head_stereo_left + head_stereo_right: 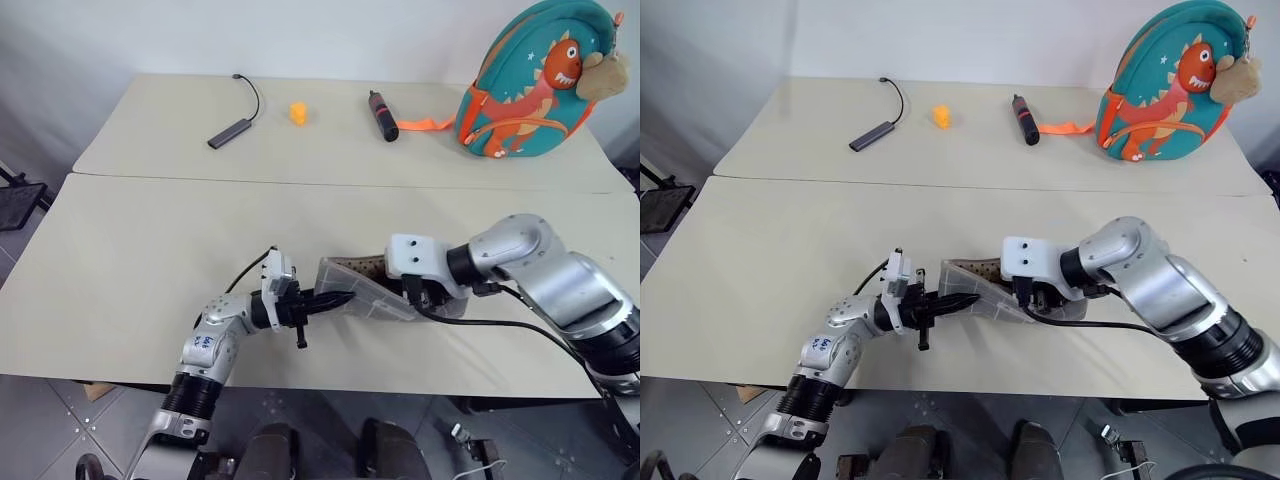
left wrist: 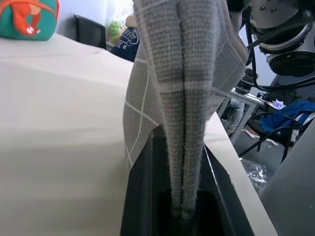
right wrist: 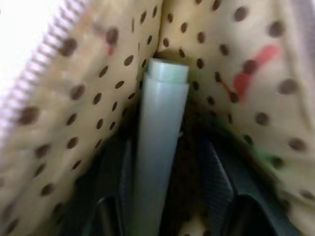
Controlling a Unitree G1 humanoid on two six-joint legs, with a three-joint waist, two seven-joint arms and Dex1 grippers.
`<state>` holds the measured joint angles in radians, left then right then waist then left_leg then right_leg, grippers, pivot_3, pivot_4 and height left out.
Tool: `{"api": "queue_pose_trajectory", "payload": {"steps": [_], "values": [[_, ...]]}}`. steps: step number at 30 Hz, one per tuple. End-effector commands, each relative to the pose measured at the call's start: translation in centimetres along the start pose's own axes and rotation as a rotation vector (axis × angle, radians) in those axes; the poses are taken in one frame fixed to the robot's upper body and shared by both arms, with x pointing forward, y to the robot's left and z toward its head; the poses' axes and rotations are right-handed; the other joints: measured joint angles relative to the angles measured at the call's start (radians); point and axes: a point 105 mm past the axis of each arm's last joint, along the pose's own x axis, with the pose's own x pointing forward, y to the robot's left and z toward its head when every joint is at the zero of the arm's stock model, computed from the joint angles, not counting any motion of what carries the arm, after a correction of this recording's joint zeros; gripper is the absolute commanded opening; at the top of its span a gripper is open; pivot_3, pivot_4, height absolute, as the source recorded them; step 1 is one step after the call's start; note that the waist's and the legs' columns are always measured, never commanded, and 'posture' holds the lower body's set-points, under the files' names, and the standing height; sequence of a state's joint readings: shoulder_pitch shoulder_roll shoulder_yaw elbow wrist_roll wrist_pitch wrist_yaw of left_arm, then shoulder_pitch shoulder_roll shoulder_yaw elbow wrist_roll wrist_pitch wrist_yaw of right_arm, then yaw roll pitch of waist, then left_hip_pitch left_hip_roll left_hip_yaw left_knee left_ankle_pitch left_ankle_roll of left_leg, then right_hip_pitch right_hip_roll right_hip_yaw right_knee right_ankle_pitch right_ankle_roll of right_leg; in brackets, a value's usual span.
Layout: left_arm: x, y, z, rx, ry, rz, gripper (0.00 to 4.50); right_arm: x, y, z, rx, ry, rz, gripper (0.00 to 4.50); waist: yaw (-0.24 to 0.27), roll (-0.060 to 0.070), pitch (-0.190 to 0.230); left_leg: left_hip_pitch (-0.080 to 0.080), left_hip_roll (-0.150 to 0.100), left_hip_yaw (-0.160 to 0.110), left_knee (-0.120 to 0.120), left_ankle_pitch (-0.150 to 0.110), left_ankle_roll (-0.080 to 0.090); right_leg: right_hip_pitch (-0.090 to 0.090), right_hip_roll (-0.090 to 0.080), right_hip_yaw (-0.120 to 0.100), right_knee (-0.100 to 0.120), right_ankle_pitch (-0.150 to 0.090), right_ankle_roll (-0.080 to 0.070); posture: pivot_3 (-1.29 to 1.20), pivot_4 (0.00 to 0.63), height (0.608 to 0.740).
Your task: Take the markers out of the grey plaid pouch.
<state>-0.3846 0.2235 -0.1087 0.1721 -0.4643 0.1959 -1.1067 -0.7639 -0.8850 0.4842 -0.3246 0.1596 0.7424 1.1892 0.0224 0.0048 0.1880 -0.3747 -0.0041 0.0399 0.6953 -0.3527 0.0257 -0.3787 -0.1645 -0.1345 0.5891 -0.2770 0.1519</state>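
**Reaching into the pouch for a marker**

The left pincer (image 1: 335,299) is clamped shut on one end of the grey plaid pouch (image 1: 365,290), pinching the fabric flat between its fingers (image 2: 142,196) and holding it just above the near table (image 1: 150,250). The right pincer (image 3: 167,206) is pushed into the pouch's open mouth, with the speckled tan lining all around it. A pale marker (image 3: 160,147) stands between its two fingers, which are spread to either side and do not look closed on it yet.

To do this well, the left pincer should keep its hold firm and steady so the mouth stays open. The right one should close squarely on the marker's barrel, not on the lining, then draw back along the pouch's length. Catching fabric with the marker would probably drag the pouch out of the left grip.
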Motion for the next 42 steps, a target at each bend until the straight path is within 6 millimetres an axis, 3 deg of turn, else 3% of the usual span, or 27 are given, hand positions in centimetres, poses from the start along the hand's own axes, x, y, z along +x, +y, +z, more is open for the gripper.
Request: {"api": "queue_pose_trajectory", "payload": {"steps": [1, 4, 9, 16, 21, 24, 27, 32, 36, 40, 42], "values": [[0.7, -0.3, 0.9, 0.036, -0.024, -0.04, 0.0, 1.2, 0.1, -0.6, -0.056, 0.059, 0.001, 1.91, 0.0, 0.0, 0.0, 0.0, 0.0, 0.0, 0.0, 0.0, 0.0, 0.0, 0.0, 0.0, 0.0, 0.0, 0.0, 0.0, 0.15, 0.74], [0.7, -0.3, 0.9, 0.037, -0.022, -0.041, 0.0, 1.4, 0.2, -0.4, -0.133, 0.074, -0.002, 1.74, -0.001, 0.0, 0.0, 0.0, 0.0, 0.0, 0.0, 0.0, 0.0, 0.0, 0.0, 0.0, 0.0, 0.0, 0.0, 0.0, 0.15, 0.74], [0.3, -0.4, 0.8, 0.036, -0.013, -0.035, 0.0, 0.2, -0.5, 1.7, -0.174, -0.007, -0.044, 0.45, -0.001, 0.0, 0.0, 0.0, 0.0, 0.0, 0.0, 0.0, 0.0, 0.0, 0.0, 0.0, 0.0, 0.0, 0.0, 0.0, 0.15, 0.74], [0.2, -0.3, 0.8, 0.036, -0.01, -0.027, 0.0, -2.2, -1.1, 3.4, -0.159, -0.174, -0.069, 0.47, 0.0, 0.0, 0.0, 0.0, 0.0, 0.0, 0.0, 0.0, 0.0, 0.0, 0.0, 0.0, 0.0, 0.0, 0.0, 0.0, 0.15, 0.74], [0.0, -0.4, 0.7, 0.035, -0.006, -0.023, 0.0, -4.2, -1.5, 2.1, -0.148, -0.224, -0.058, 0.47, 0.002, 0.0, 0.0, 0.0, 0.0, 0.0, 0.0, 0.0, 0.0, 0.0, 0.0, 0.0, 0.0, 0.0, 0.0, 0.0, 0.15, 0.74], [-0.2, -0.5, 0.6, 0.031, -0.003, -0.018, 0.0, -5.8, -1.1, 2.3, -0.191, -0.355, -0.005, 0.47, 0.0, 0.0, 0.0, 0.0, 0.0, 0.001, 0.0, 0.0, 0.0, 0.0, 0.0, 0.0, 0.0, 0.0, 0.0, 0.0, 0.15, 0.74], [-0.3, -0.6, 0.4, 0.028, 0.003, -0.02, 0.0, -7.5, -0.8, 4.1, -0.122, -0.604, 0.006, 0.47, -0.001, 0.0, 0.0, 0.0, 0.0, 0.0, 0.0, 0.0, 0.0, 0.0, 0.001, 0.0, 0.0, 0.0, 0.0, 0.0, 0.15, 0.74], [-0.3, -0.5, 0.5, 0.027, 0.004, -0.022, 0.0, -9.5, -0.8, 5.8, 0.017, -0.812, -0.006, 0.47, 0.0, 0.0, 0.0, 0.0, 0.001, 0.0, 0.0, 0.0, 0.0, 0.0, 0.001, 0.0, 0.0, 0.0, 0.0, 0.0, 0.15, 0.74], [-0.4, -0.5, 0.7, 0.028, 0.008, -0.028, 0.0, -13.1, -2.0, 6.2, 0.234, -1.003, -0.063, 0.47, 0.004, 0.0, 0.0, 0.0, 0.001, -0.001, 0.0, 0.0, 0.0, 0.0, 0.0, 0.0, 0.0, 0.0, 0.0, 0.0, 0.15, 0.74], [-0.7, -0.7, 0.9, 0.024, 0.011, -0.048, 0.0, -15.5, -3.4, 2.2, 0.418, -0.888, -0.206, 0.47, 0.006, 0.0, 0.0, 0.0, 0.001, -0.001, 0.0, 0.0, 0.001, 0.001, -0.001, 0.0, 0.0, 0.0, 0.0, 0.0, 0.15, 0.74], [-0.9, -1.0, 1.0, 0.027, 0.012, -0.065, 0.0, -16.5, -4.0, -0.8, 0.503, -0.805, -0.307, 0.47, 0.005, 0.0, 0.0, 0.0, 0.0, 0.0, 0.0, -0.001, 0.001, 0.001, -0.001, 0.0, 0.0, 0.0, 0.0, 0.0, 0.15, 0.74]]}}
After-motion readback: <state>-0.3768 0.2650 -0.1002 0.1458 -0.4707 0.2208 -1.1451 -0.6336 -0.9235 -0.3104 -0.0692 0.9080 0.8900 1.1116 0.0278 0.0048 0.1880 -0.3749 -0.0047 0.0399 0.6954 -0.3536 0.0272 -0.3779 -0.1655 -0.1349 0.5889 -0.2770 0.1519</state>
